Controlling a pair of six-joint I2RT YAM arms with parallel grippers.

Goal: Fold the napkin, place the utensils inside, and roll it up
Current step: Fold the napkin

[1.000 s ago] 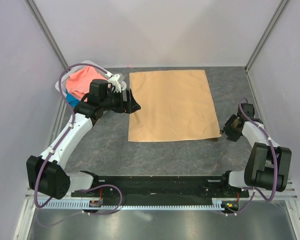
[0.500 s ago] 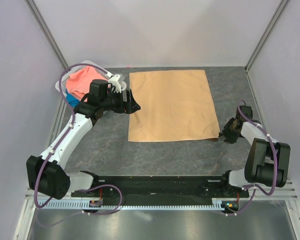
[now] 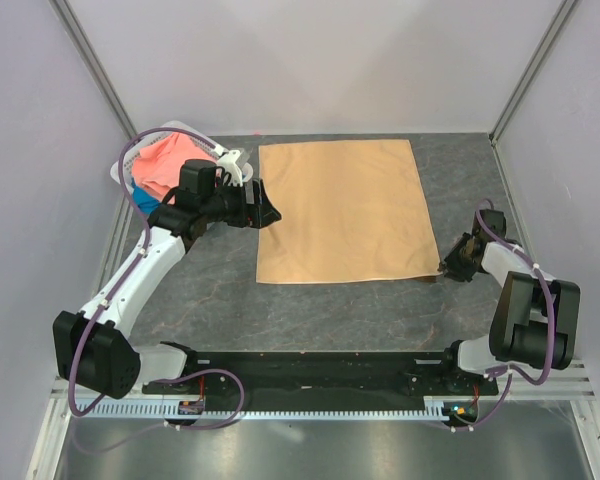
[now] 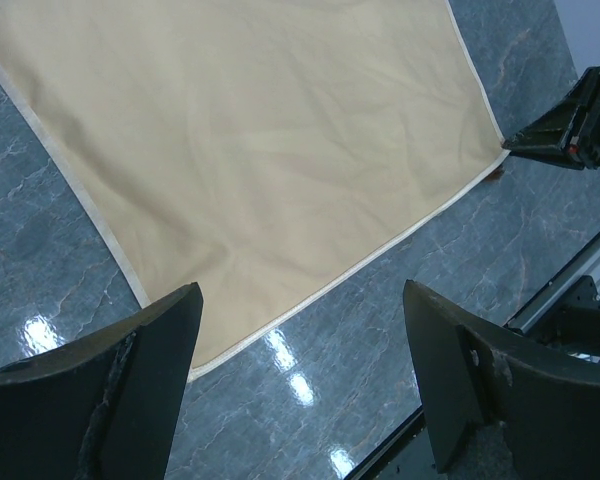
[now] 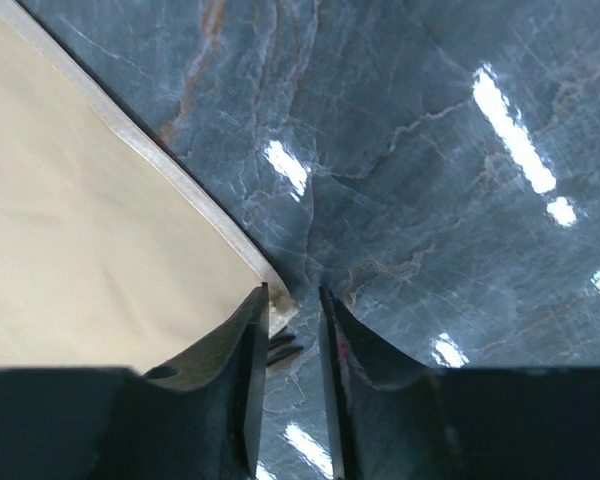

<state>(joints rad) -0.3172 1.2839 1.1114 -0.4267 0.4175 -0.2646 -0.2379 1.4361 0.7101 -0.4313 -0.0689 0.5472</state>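
Step in hand: first fold, grasping a corner. The shiny peach-gold satin square napkin [image 3: 340,210] lies flat and unfolded mid-table on the grey marbled tabletop [image 3: 220,300]. It is smooth with faint creases and has a pale stitched hem.

The right gripper [image 3: 448,266] is down at the napkin's near-right corner. Its jaws stand a narrow slit apart, straddling the corner tip. The wrist view shows it has no pinch on the cloth yet.

The left gripper [image 3: 264,211] is at the napkin's left edge, jaws wide apart, holding nothing.

The slender dark brown fork shows only in part. Its dark tines are just under that corner.

Next move likely calls for a firm pinch on the thin hem only, then lifting and carrying the corner across. Satin is slippery and limp, so it may slide out or drag the whole sheet. The left arm probably has to take the other corner.
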